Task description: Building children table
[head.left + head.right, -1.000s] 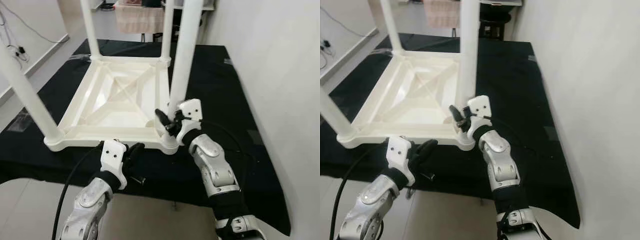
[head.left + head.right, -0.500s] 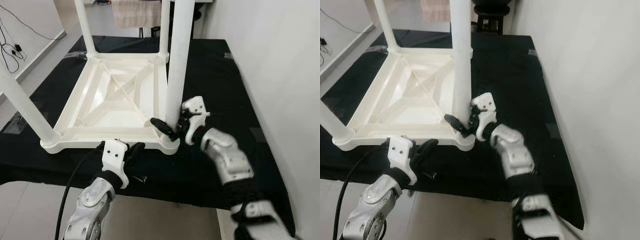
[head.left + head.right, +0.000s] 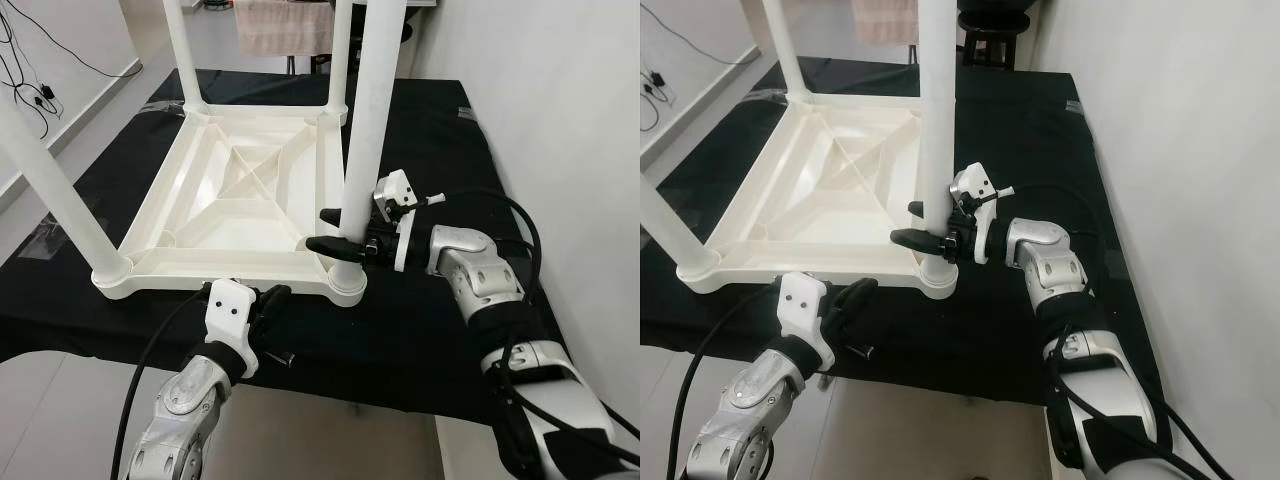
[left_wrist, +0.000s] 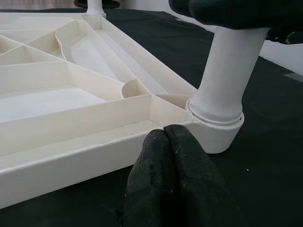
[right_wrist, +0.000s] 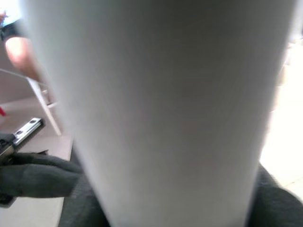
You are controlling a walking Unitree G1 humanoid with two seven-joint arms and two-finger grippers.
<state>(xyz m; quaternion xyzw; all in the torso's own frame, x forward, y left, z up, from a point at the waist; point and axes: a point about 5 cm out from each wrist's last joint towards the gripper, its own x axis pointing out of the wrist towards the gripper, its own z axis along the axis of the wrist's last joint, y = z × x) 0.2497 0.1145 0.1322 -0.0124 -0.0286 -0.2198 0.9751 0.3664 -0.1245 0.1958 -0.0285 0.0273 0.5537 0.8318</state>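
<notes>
Table leg (image 3: 360, 150) between right hand (image 3: 335, 230) fingers.

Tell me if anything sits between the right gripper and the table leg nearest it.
Nothing visible does. The right gripper has a finger on each side of the near-right leg, just above its socket in the upturned white table.

You are looking at a smooth, faintly glossy white plastic table (image 3: 240, 200) lying on matt black cloth (image 3: 430, 130). The right gripper (image 3: 335, 230) is showing matt black fingers on a plastic leg (image 3: 365, 130); the arms are gleaming silver metal.
</notes>
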